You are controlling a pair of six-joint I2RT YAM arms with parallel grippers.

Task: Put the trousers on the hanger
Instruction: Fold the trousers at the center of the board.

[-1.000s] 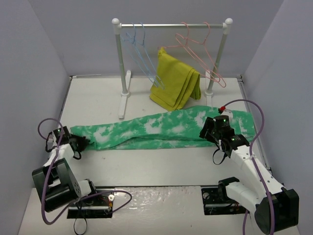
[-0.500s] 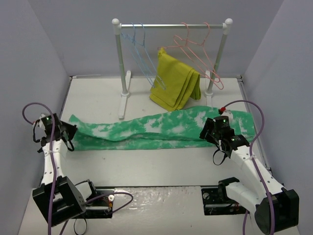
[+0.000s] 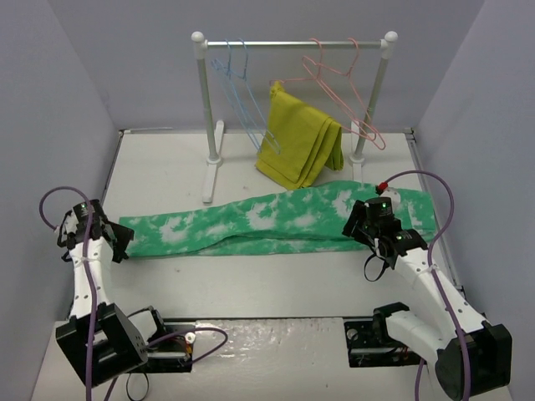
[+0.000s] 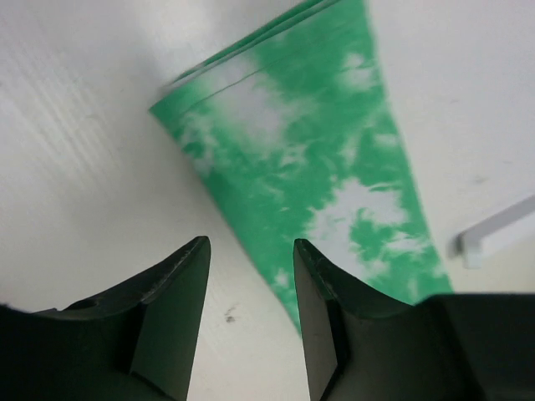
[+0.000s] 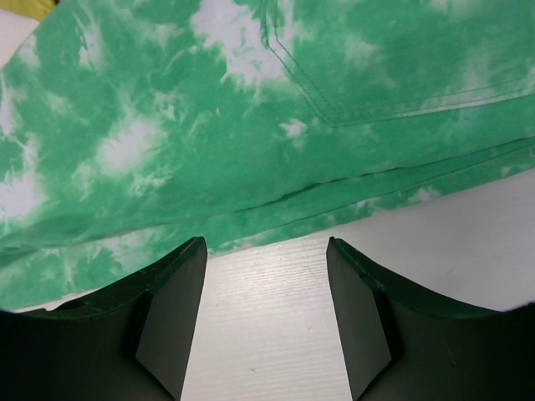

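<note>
The trousers, green with white blotches, lie flat and stretched across the table from left to right. My left gripper is open and empty just off their left cuff end; in the left wrist view the trousers lie ahead of the left gripper. My right gripper is open and empty over the waist end; in the right wrist view the right gripper hangs over bare table, with the trousers' edge just ahead. Two light-blue hangers hang on the rail's left part.
A white clothes rack stands at the back. Pink hangers hang on its right part. A folded mustard-yellow garment hangs between them. Grey walls close in the table's left, right and back sides.
My left gripper pulled the cuff end leftward, lifted it, then let it go; the cuff now lies flat. The right arm has not moved.
</note>
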